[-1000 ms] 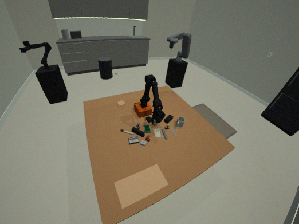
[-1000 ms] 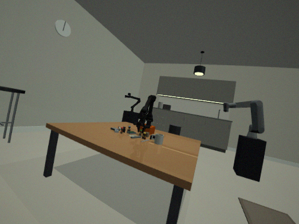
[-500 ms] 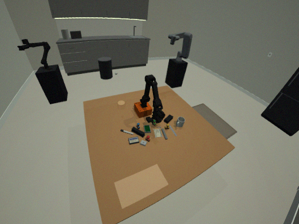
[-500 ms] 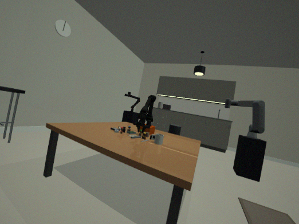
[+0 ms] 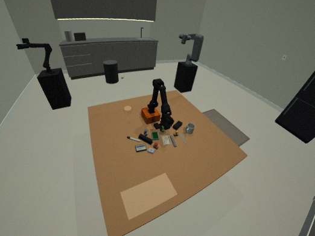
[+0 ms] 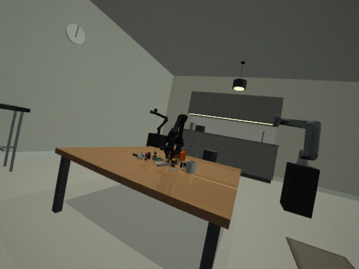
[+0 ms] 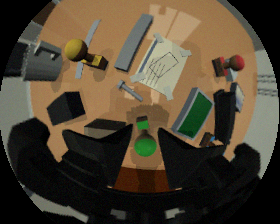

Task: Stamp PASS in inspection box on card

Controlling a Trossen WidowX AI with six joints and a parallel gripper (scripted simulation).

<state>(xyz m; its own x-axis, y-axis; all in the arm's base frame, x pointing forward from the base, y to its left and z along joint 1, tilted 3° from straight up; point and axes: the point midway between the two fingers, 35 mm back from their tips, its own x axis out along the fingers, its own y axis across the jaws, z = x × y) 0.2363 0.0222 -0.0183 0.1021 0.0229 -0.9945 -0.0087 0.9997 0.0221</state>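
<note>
At six o'clock in the wrist view, the half-open end effector (image 7: 144, 143) straddles the green-knobbed PASS stamp (image 7: 144, 145) on the tabletop (image 7: 113, 10), gripping nothing yet; next: clamp, lift toward the ink pad (image 7: 195, 112) at three o'clock.

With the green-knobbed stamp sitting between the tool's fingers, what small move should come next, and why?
Probably finish closing on the green stamp before lifting. In the wrist view its knob sits centred between the fingers of the tool, with gaps showing on both sides, so there is no firm grip yet. The green pad lies just to the right as the following stop.
</note>
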